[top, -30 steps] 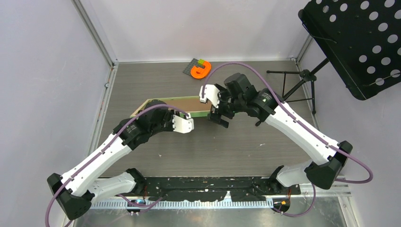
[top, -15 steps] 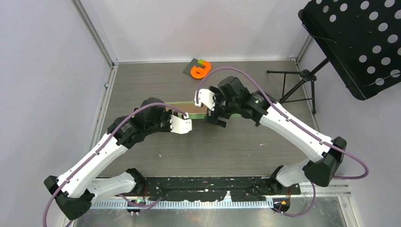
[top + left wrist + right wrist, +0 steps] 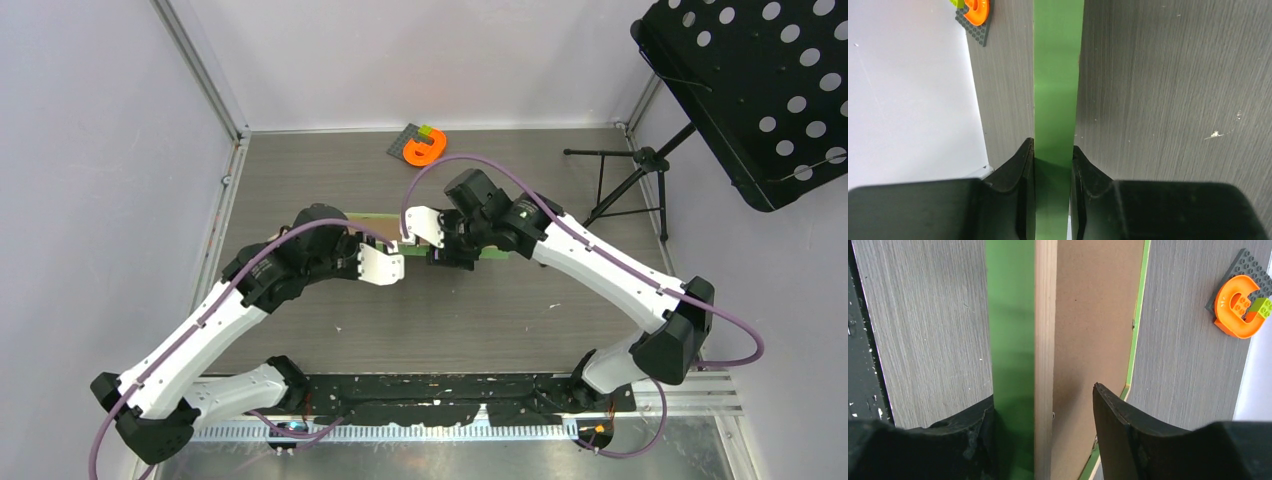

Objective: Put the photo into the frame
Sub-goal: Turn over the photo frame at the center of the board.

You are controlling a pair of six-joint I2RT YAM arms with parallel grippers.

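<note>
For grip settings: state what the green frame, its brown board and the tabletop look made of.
Thin-railed green picture frame: likely wood, matte green paint, bare pale grain on its edge. Flat brown backing board: probably fibreboard or card, uniform, dull, grainless. Grey tabletop: perhaps wood-look laminate, streaky grain, low sheen.

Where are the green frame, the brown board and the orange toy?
the frame (image 3: 1058, 75): left wrist view, green rail face.
brown board (image 3: 1093, 315): right wrist view, bare middle.
orange toy (image 3: 1222, 305): right wrist view, curved rim.
</note>
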